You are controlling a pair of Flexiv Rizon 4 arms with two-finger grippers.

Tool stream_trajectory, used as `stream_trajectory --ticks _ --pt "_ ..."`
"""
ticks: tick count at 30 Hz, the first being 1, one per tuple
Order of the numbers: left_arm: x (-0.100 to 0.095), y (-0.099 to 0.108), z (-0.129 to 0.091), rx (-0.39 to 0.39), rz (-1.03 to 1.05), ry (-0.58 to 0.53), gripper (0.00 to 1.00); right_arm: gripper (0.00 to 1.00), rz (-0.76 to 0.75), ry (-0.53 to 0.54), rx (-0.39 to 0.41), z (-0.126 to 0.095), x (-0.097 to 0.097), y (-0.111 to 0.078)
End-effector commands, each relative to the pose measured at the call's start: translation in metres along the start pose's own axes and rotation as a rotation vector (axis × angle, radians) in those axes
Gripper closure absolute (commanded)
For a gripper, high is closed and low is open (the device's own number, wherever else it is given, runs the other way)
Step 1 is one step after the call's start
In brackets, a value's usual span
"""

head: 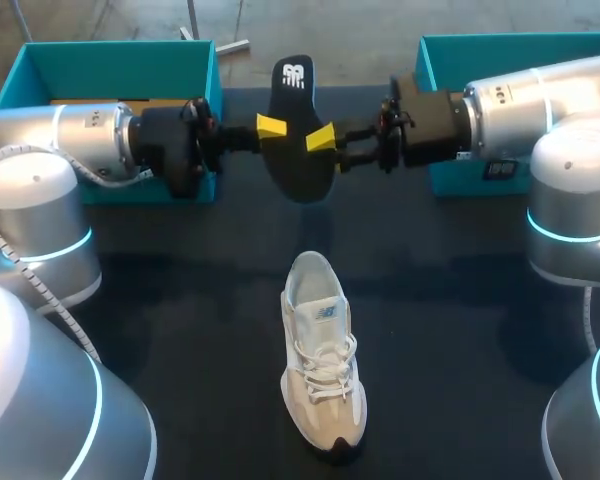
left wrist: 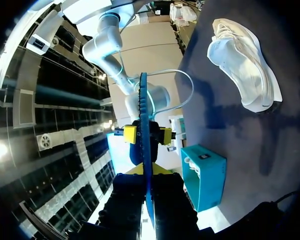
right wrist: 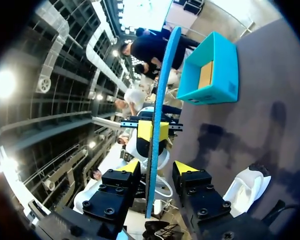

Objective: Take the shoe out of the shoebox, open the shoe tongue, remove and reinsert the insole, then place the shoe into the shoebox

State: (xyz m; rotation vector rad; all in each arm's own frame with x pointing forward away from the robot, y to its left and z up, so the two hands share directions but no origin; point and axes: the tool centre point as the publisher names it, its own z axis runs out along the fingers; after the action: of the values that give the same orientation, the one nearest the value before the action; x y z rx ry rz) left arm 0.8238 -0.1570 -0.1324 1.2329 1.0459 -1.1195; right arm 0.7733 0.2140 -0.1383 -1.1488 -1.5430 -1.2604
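Left tool, seen from above: the left tool (head: 271, 127) comes in level from its side and is clamped on the black insole (head: 298, 170), held up over the counter (head: 180, 300).
Right tool, seen from above: the right tool (head: 322, 139) meets it from the other side, with one yellow tip lying over the insole's face.
Sneaker: the white sneaker (head: 320, 360) sits upright on the counter below the insole, well apart from both tools, its toe towards the robot.
Boxes: a teal shoebox (head: 110, 68) is behind the left arm and a second teal box (head: 520, 50) is behind the right arm. The sneaker is in neither.

Left wrist, own tool: the left tool (left wrist: 149, 181) is pressed onto both faces of the insole (left wrist: 143, 110), which is seen edge-on.
Left wrist, other tool: the right tool (left wrist: 147, 135) is ahead, its yellow tips either side of the edge, with a gap on one side.
Left wrist, surroundings: the sneaker (left wrist: 245, 70) is off to one side on the counter (left wrist: 230, 130), and the second teal box (left wrist: 205, 175) is farther off.

Right wrist, own tool: the right tool (right wrist: 158, 167) has its fingers apart, and the insole (right wrist: 165, 80) stands loose between them.
Right wrist, other tool: the left tool (right wrist: 151, 131) is ahead, closed on the insole.
Right wrist, surroundings: the teal shoebox (right wrist: 215, 70) is on the counter (right wrist: 260, 115) with tan card inside, and the sneaker (right wrist: 247, 187) is beside the right tool.
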Motion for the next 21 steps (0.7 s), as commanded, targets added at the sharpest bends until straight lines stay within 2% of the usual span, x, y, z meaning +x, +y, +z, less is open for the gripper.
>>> stream_trajectory --ticks 1,13,21 --pt "0.0005 0.0006 0.0036 0.000 0.004 0.003 1.00 0.60 0.002 -0.008 0.008 0.0056 0.0023 0.0041" --pt "0.0000 0.0026 0.0025 -0.003 0.017 0.008 1.00 0.51 -0.004 0.003 0.007 0.0072 0.0061 0.0032" --pt "0.0016 0.0033 0.0026 -0.002 0.015 0.010 1.00 0.55 -0.009 0.002 0.018 0.0133 0.0078 0.0031"
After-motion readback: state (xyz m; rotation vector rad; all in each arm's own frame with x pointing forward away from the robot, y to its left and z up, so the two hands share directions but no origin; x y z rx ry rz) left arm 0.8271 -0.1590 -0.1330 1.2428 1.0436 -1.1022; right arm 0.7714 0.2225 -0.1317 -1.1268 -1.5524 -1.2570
